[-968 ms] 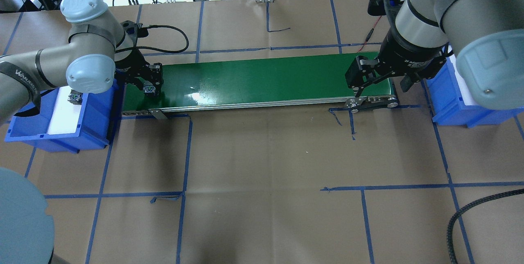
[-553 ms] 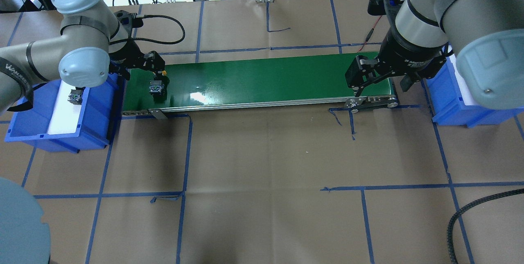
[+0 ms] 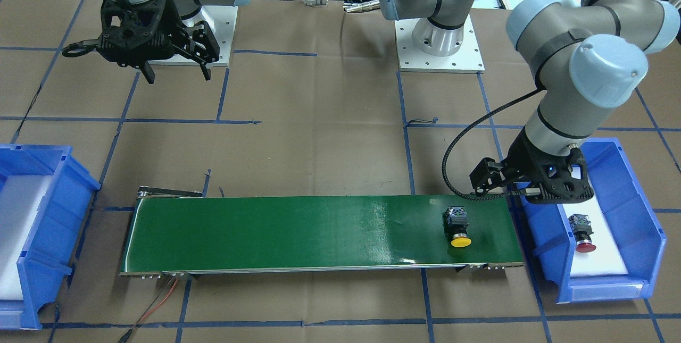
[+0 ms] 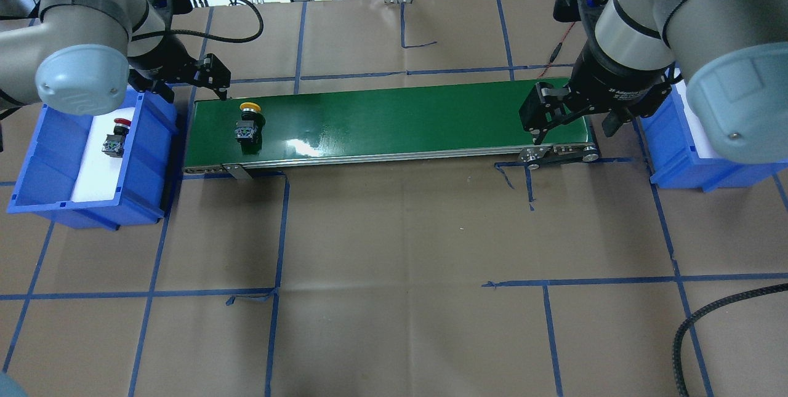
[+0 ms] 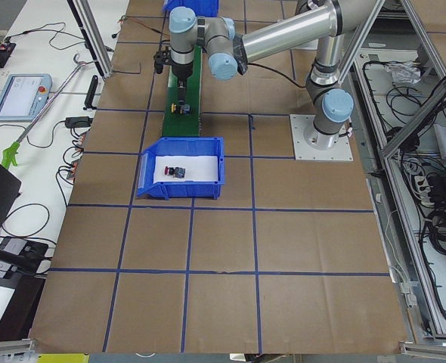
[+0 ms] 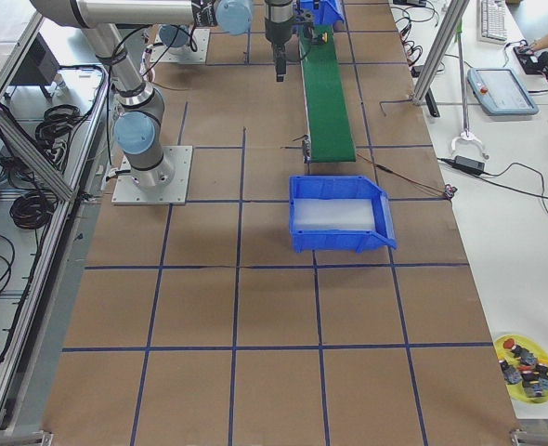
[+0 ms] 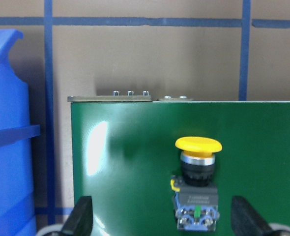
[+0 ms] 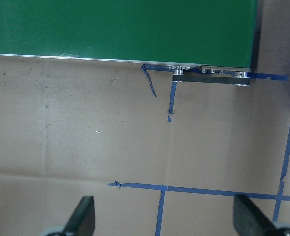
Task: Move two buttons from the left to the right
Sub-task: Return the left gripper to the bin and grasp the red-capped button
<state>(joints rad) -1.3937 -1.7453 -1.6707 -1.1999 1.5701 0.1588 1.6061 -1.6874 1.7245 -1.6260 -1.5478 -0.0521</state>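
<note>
1. The left claw (image 4: 177, 80) was released, jaws wide and holding nothing, and hung over the left end of the conveyor belt (image 4: 400, 120).
2. Just below it, the yellow button (image 4: 248, 120) lay on its side on the belt, free of the fingers, its cap pointing away from the robot.
3. It showed a yellow mushroom cap, a black body and a grey-green rear block with small terminals.
4. The red button (image 4: 115, 138) lay in the left blue bin (image 4: 148, 157).
5. The right claw (image 4: 572, 120) waited released and empty at the belt's far end, beside the right blue bin (image 4: 677, 163).
6. Judged from this, one button had only started across the bench (image 4: 400, 261), and neither had reached the right bin.
</note>
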